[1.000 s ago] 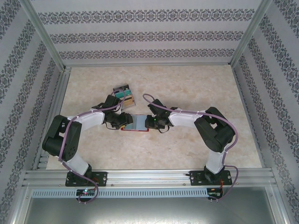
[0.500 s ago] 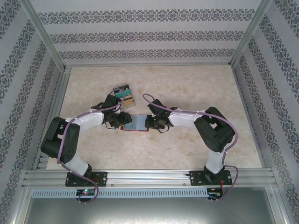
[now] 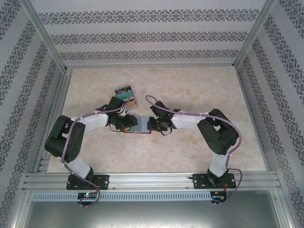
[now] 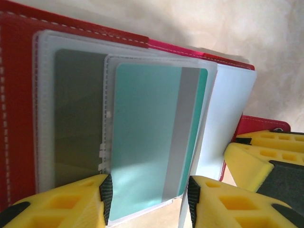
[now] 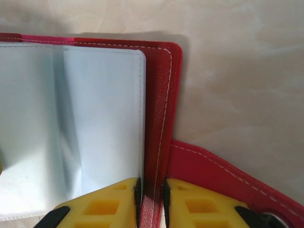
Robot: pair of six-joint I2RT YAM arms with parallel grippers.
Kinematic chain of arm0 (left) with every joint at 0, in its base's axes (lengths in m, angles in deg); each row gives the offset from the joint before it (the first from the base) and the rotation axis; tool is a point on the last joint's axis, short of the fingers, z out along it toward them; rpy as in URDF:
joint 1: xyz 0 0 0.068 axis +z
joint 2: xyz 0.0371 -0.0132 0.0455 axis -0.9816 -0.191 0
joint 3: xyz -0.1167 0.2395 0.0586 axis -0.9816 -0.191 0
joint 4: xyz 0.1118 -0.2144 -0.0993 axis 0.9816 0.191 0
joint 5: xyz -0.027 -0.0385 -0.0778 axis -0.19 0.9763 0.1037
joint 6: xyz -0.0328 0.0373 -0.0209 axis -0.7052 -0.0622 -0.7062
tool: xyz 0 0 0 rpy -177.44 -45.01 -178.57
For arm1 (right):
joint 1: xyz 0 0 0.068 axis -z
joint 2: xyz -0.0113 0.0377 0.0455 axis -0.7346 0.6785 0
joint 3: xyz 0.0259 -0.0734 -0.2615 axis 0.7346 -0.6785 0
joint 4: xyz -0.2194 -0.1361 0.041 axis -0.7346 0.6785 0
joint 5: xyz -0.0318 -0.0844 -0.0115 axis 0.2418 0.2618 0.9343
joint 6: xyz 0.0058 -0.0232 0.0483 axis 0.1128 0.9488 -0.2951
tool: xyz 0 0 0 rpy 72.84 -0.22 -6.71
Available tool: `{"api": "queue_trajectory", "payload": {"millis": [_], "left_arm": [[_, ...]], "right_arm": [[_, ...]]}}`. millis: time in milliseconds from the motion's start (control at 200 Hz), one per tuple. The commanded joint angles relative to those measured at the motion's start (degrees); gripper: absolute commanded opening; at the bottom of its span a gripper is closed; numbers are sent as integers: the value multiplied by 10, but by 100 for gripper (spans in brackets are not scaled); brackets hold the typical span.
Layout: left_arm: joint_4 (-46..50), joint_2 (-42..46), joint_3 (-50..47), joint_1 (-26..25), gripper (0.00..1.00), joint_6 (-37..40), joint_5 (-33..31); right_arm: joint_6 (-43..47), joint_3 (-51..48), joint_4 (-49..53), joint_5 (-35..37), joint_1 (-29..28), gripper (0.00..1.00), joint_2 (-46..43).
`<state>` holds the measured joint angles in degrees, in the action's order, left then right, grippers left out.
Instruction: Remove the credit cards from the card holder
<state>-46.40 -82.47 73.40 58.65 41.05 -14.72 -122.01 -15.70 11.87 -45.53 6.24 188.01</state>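
Our left arm (image 3: 90, 121) and right arm (image 3: 190, 118) wear white shells over black joints, each trailed by a lilac cable (image 3: 240, 137). Both bases (image 3: 88, 181) are black. On the left end effector (image 4: 148, 194) and right end effector (image 5: 151, 190) we see yellow fingers (image 4: 57, 204), pocketed, with black pads (image 4: 105, 194).

1. From above, the left gripper (image 3: 128, 124) and right gripper (image 3: 150, 125) cover most of the card holder (image 3: 138, 126).
2. The teal card (image 4: 147, 137) hides the 3 o'clock side of the olive card (image 4: 78, 118).
3. The closing tab (image 5: 228, 175) runs off-frame at 5 o'clock.
4. The loose pile (image 3: 126, 95) is too small to count.
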Motion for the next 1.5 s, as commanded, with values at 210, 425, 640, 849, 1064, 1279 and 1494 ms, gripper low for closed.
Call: {"api": "queue_trajectory", "payload": {"millis": [210, 425, 640, 849, 1064, 1279, 1494], "left_arm": [[-36, -25, 32, -22, 49, -12, 46], [-32, -8, 42, -28, 58, -5, 54], [-36, -5, 59, -33, 61, 0, 76], [-47, -27, 72, -41, 59, -12, 82], [0, 5, 71, -9, 53, 12, 40], [51, 26, 51, 50, 39, 45, 1], [56, -1, 29, 89, 31, 61, -4]], "right_arm": [[-8, -12, -27, -7, -10, 23, 21], [-9, -11, -29, -7, -10, 26, 22], [-11, -11, -27, -5, -7, 31, 23], [-17, -33, -30, 9, 6, 34, -5], [-13, -52, -33, 23, 20, 36, -56], [-7, -31, -38, 22, 19, 35, -78], [-5, 11, -53, -17, 13, 29, -52]]}}
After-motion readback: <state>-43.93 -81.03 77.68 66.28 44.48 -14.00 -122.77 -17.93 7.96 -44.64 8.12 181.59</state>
